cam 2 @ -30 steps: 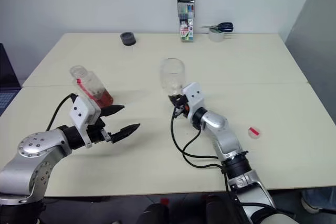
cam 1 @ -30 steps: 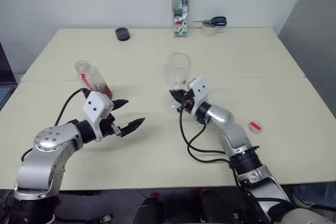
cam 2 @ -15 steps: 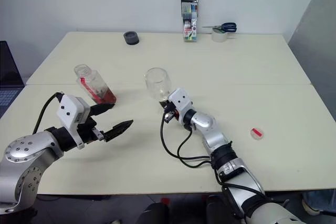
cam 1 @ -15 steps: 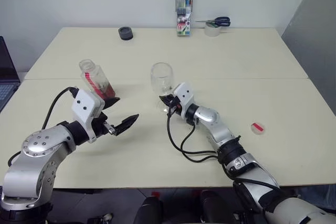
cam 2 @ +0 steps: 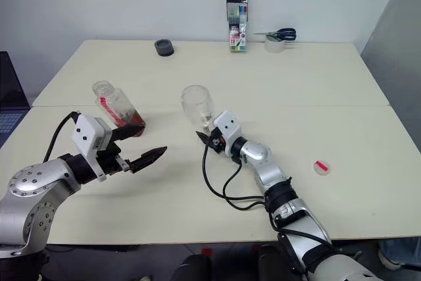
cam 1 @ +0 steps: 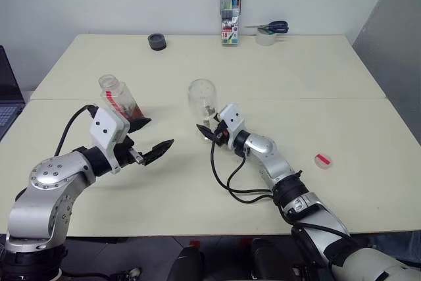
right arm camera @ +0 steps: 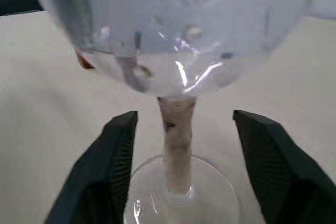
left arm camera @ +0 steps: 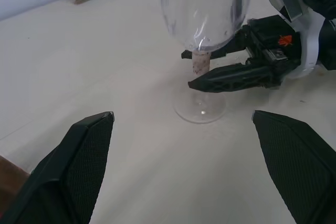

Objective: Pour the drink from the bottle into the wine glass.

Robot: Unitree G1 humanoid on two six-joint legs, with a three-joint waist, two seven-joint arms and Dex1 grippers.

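Left gripper [cam 1: 156, 133] hovers open over the table [cam 1: 197, 182], holding nothing, just short of the bottle [cam 1: 121, 102]. Bottle stands uncapped, upright, drink [cam 1: 135, 115] pooled red at its base. Right gripper [left arm camera: 212, 69] has its fingers [right arm camera: 113, 161] spread on either side of the wine glass [cam 1: 203, 101] stem, not gripping; glass upright on the table centre, bowl empty. Red cap [cam 1: 321, 160] lies off to the right. Far edge: marker-pen case [cam 1: 229, 24], scissors [cam 1: 268, 27], tape roll [cam 1: 156, 41].
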